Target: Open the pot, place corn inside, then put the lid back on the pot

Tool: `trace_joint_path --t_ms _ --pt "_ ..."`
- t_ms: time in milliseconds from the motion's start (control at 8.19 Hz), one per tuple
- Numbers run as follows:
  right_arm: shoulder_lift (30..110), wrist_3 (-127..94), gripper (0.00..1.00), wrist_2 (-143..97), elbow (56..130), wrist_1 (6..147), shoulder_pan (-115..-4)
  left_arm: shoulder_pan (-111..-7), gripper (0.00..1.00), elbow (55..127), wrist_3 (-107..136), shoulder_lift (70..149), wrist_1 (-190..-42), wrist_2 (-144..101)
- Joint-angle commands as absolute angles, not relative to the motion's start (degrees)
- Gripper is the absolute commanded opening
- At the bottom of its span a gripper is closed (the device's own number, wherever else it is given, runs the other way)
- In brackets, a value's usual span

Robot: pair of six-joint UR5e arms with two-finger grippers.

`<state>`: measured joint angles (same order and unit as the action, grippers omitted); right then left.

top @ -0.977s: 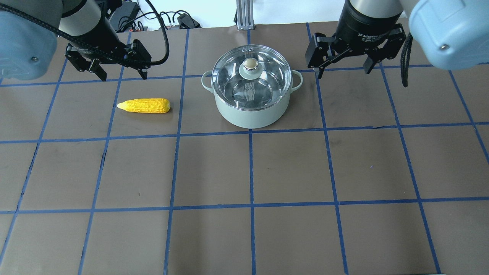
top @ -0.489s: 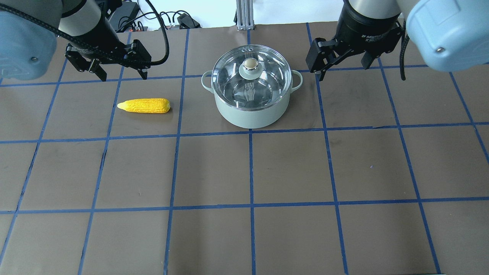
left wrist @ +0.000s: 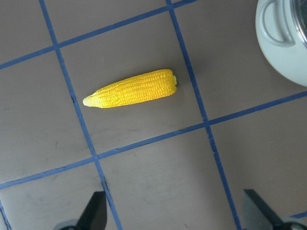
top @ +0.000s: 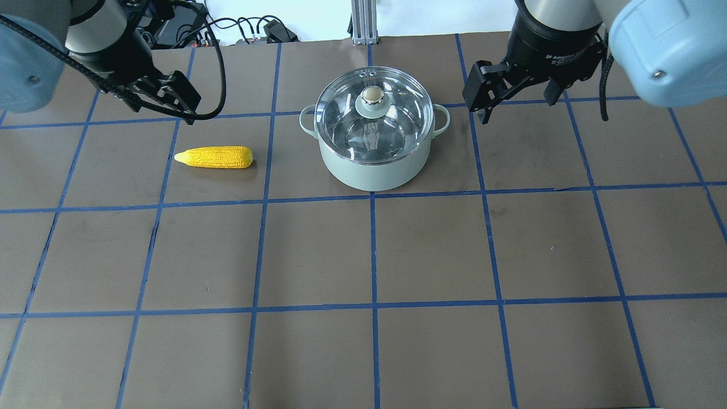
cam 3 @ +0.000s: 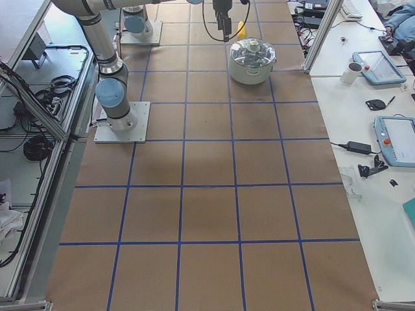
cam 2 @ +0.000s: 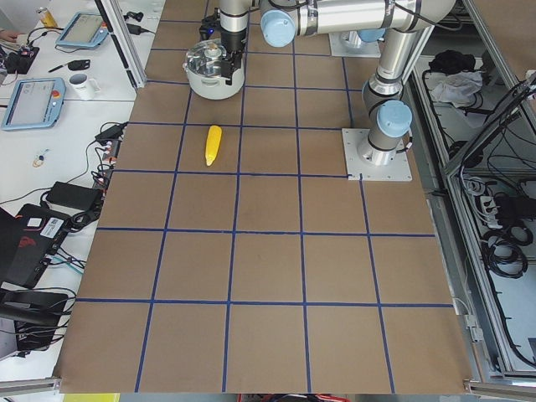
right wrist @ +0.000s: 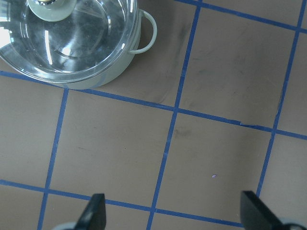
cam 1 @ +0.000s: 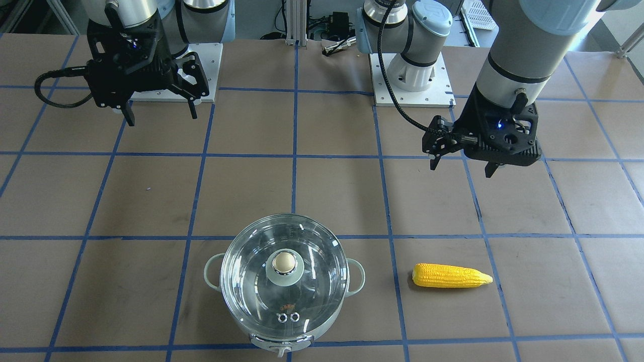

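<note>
1. The pot was seen standing upright on the brown table, which was marked out with blue tape lines.
2. The glass lid was seated on the pot's rim, with its gold-beige knob at the centre and two small vent rings near one edge.
3. The corn was found lying flat on the table on the robot's left of the pot, apart from it, with its tapered end turned away from the pot.
4. The left gripper was held above the table, nearer the robot's base than the corn and not touching it. Its fingers were spread wide and nothing was held between them.
5. The right gripper was held above the table on the pot's other side, nearer the robot's base and clear of the pot. Its fingers were likewise spread wide, with nothing gripped.
6. In the right wrist view, one loop handle and part of the lid were caught at the upper left.
</note>
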<state>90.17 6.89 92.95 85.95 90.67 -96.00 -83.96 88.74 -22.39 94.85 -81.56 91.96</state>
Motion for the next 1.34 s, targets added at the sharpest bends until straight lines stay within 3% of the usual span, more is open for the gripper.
trace_joint_path --t_ms 0,366,611,733,1221 --pt "89.3 7.6 1.00 91.1 87.3 90.5 -96.0 -77.1 1.00 88.7 -45.3 97.3 -79.2 91.7" --pt "77.6 2.8 1.00 87.8 84.6 105.7 -98.5 -77.0 1.00 88.8 -67.1 102.0 -69.4 91.6" --pt "65.2 -7.3 1.00 94.0 71.4 106.4 -106.1 -76.9 1.00 89.1 -74.9 105.8 -68.1 87.0" --pt "60.7 -10.5 1.00 97.6 69.0 108.8 -110.3 -76.9 1.00 89.6 -79.6 107.7 -68.1 85.5" --pt "57.7 -11.6 0.96 95.2 69.7 113.6 -110.0 -76.9 1.00 89.6 -98.7 114.2 -68.0 85.6"
